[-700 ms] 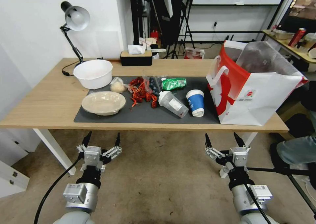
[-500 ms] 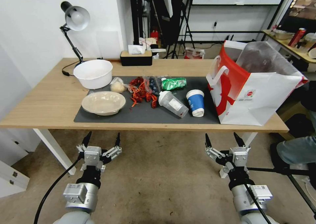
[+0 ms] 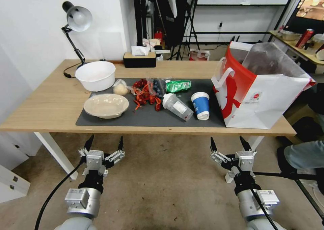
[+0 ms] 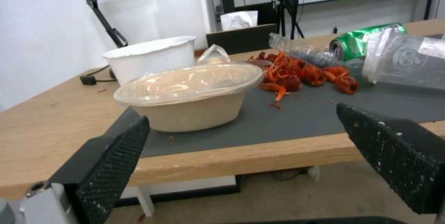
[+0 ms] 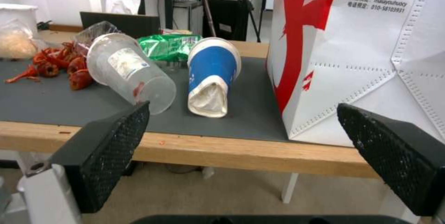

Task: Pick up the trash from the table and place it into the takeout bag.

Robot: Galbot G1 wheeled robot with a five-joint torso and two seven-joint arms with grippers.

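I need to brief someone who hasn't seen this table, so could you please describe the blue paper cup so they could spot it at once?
Start at the takeout bag standing at the right end of the dark grey mat. Just left of it lies the blue paper cup, tipped on its side. Unlike the clear plastic cup on its other side, it is opaque blue with a white rim and a flattened end.
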